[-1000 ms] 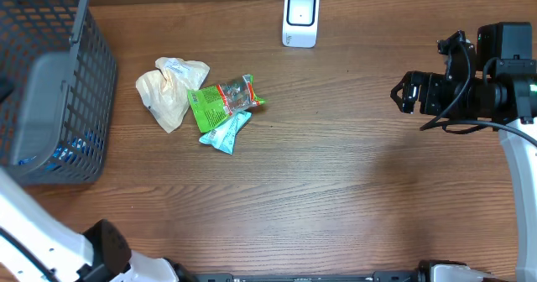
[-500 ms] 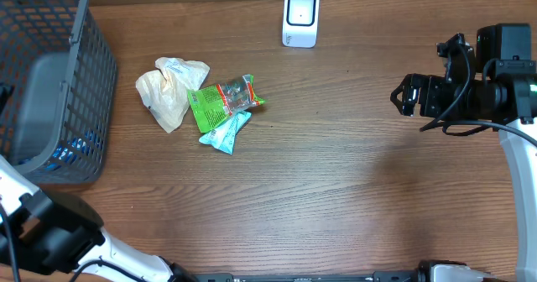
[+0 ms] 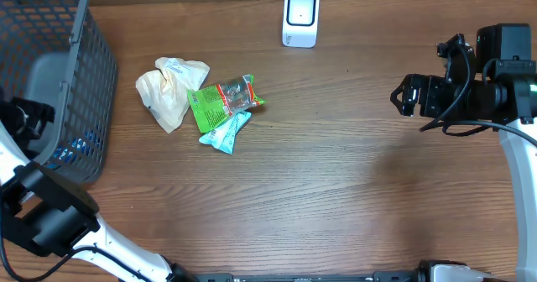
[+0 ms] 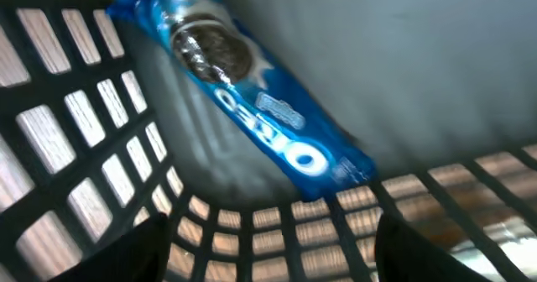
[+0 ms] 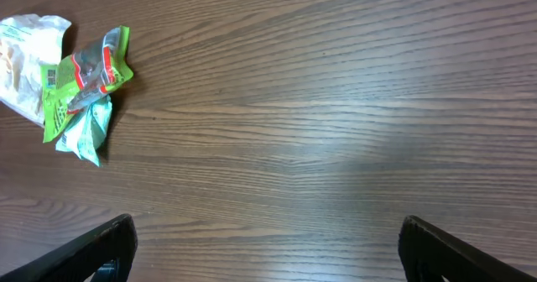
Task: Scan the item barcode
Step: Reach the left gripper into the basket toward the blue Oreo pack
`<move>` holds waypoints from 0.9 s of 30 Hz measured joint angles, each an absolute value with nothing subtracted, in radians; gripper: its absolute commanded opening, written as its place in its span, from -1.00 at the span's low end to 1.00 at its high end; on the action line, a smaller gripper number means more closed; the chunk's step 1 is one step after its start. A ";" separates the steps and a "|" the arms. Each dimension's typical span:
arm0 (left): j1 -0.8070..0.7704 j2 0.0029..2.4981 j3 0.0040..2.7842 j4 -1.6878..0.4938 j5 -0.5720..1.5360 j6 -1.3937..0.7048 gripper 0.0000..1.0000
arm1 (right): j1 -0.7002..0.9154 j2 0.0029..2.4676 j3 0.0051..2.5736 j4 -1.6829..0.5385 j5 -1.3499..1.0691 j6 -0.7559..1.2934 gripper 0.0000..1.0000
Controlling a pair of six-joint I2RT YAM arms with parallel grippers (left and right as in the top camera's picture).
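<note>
At far left the basket (image 3: 91, 89) stood on the table (image 3: 336, 190), and the left claw (image 4: 268, 261) hung inside it, its fingers (image 4: 138, 248) wide apart with nothing between them. Just beneath lay the Oreo pack (image 4: 252, 97), slantwise on the basket floor and close against the mesh wall. It looked light, with a glossy film that would likely slip, and the biscuits inside would crack under a hard squeeze. The best hold was probably across its narrow middle, with gentle pressure. The wall left little room for a finger on that side, and the pack would have to be lifted over the rim to reach the scanner (image 3: 300, 18). Right of the basket, three more packets lay touching in a small heap: a beige bag (image 3: 168, 89), a green packet (image 3: 220, 99) overlapping its edge, and a teal packet (image 3: 225, 133) just below. All seemed soft and crinkly, so picking one might drag its neighbours. Whether the item meant was one of these or the Oreo pack could not be told. The scanner stood upright at the far edge, with open wood before it. At right the right claw (image 5: 268, 257) hovered spread wide and empty, well apart from everything.
</note>
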State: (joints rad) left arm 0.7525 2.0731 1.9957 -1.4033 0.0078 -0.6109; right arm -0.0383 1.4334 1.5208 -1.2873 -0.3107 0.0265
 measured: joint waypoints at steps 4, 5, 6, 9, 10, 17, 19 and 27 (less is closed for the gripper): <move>0.754 2.080 1.868 -1.274 -0.013 -0.683 0.39 | -0.038 1.433 1.521 -1.288 -0.310 0.027 1.00; 0.754 2.080 1.844 -1.247 -0.014 -0.694 0.40 | -0.038 1.433 1.521 -1.287 -0.311 0.027 1.00; 0.754 2.080 1.815 -1.224 -0.016 -0.709 0.39 | -0.038 1.433 1.521 -1.288 -0.311 0.026 1.00; 0.754 2.080 1.752 -1.163 -0.019 -0.745 0.37 | -0.038 1.433 1.521 -1.294 -0.311 0.026 1.00; 0.754 2.080 1.741 -1.151 -0.019 -0.754 0.37 | -0.038 1.433 1.521 -1.295 -0.311 0.027 1.00; 0.754 2.080 1.624 -0.994 -0.020 -0.790 0.15 | -0.038 1.433 1.521 -1.295 -0.327 0.027 1.00; 0.754 2.080 1.596 -0.963 -0.020 -0.795 -0.03 | -0.038 1.433 1.521 -1.295 -0.331 0.027 1.00; 0.754 2.074 1.566 -0.951 -0.020 -0.793 -0.92 | -0.038 1.433 1.521 -1.296 -0.334 0.027 1.00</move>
